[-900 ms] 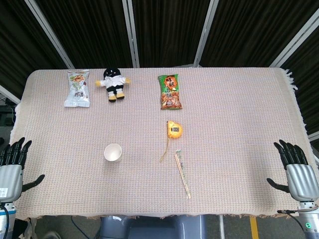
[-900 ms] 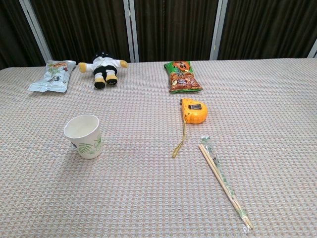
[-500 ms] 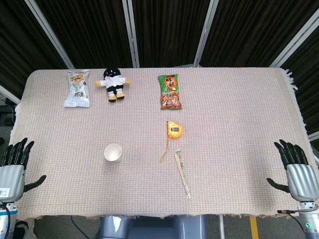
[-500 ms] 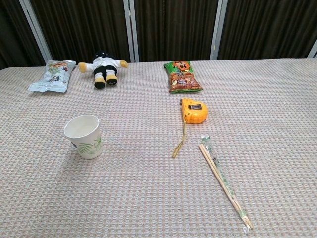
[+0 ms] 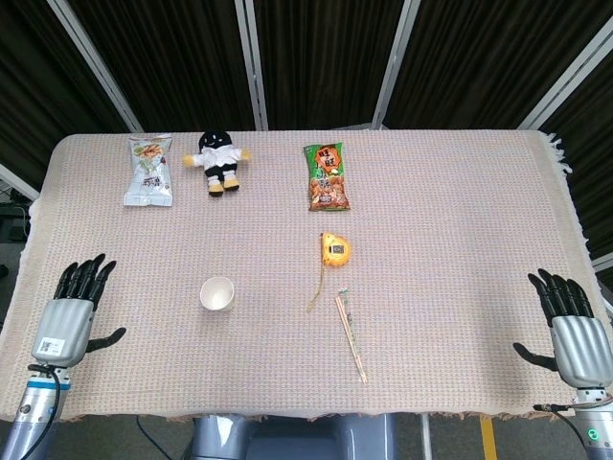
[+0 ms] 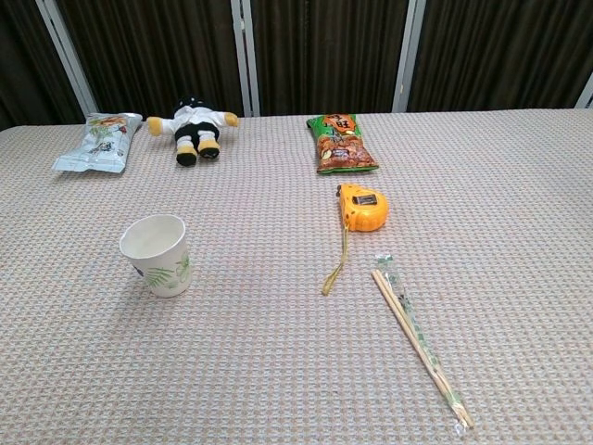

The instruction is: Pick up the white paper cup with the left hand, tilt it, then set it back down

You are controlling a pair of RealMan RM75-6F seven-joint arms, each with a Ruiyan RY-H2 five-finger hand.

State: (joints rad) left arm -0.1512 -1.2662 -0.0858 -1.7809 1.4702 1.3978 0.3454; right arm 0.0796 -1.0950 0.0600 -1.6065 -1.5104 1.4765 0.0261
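The white paper cup with a green leaf print stands upright on the woven tablecloth, left of centre. My left hand hovers over the table's front left part, well to the left of the cup, fingers spread and holding nothing. At the front right edge my right hand is open too, fingers apart, far from the cup. Neither hand shows in the chest view.
A yellow tape measure with its strap and a pair of wrapped chopsticks lie right of the cup. At the back lie a white snack bag, a black-and-white plush doll and a green-orange snack bag.
My left hand has moved in from the table's left edge toward the cup, now over the cloth. The right hand and the cup have stayed put.
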